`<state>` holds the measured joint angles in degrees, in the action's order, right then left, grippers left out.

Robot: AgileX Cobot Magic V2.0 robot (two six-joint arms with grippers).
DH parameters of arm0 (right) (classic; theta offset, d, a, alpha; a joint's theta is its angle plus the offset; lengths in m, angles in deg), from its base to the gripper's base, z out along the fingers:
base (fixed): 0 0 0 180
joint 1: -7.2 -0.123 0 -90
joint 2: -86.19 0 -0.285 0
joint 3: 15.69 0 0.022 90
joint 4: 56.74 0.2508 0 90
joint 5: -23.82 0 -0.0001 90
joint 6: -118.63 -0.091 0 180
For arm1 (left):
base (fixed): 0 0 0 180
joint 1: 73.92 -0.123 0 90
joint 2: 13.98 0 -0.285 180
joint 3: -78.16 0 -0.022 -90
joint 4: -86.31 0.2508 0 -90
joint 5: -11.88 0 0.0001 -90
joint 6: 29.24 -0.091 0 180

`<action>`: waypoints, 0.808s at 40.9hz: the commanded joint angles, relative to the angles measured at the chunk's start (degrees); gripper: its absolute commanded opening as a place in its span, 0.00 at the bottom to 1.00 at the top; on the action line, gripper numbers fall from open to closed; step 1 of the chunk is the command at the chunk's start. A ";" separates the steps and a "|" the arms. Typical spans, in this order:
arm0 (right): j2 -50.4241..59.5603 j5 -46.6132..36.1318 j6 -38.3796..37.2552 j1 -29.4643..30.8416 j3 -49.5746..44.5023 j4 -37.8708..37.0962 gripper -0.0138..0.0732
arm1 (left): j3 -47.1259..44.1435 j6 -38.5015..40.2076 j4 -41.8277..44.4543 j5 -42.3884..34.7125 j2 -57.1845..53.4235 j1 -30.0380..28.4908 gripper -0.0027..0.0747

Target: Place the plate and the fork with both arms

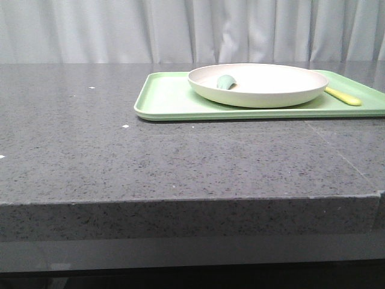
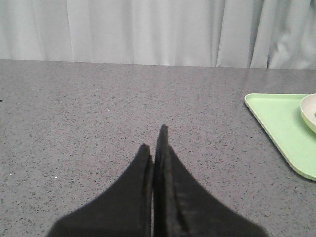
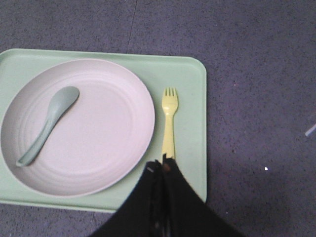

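Observation:
The cream-white plate point(image 1: 271, 90) lies on a light-green tray point(image 1: 165, 99) at the back right of the table. The pale-yellow fork point(image 1: 343, 96) lies on the tray to the right of the plate. In the right wrist view the plate point(image 3: 113, 133) and fork point(image 3: 169, 123) show from above; my right gripper point(image 3: 162, 165) is shut and empty, hanging over the fork's handle end. My left gripper point(image 2: 154, 140) is shut and empty over bare tabletop, left of the tray corner point(image 2: 281, 123) and the plate's edge point(image 2: 310, 111). Neither gripper shows in the front view.
A teal-green spoon point(image 1: 226, 82) lies in the plate, also seen in the right wrist view point(image 3: 49, 123). The grey speckled tabletop point(image 1: 90, 144) extends left and in front of the tray. A curtain hangs behind the table.

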<state>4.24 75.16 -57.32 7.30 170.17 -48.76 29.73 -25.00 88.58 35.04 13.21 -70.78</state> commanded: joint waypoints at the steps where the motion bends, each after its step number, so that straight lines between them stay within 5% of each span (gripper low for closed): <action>1: 8.20 -7.06 1.01 0.35 -6.53 -0.34 0.02 | 1.62 0.16 -0.36 -4.58 0.40 -0.08 0.01; 19: 45.13 -34.17 1.43 0.35 -51.04 -0.39 0.02 | 1.62 0.16 -0.36 -4.58 0.40 -0.08 0.01; 33: 59.45 -36.31 1.43 0.35 -58.49 -0.39 0.02 | 1.62 0.16 -0.36 -4.58 0.40 -0.08 0.01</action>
<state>63.35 44.30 -56.51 7.30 110.30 -48.76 29.73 -25.00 88.58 35.04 13.21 -70.78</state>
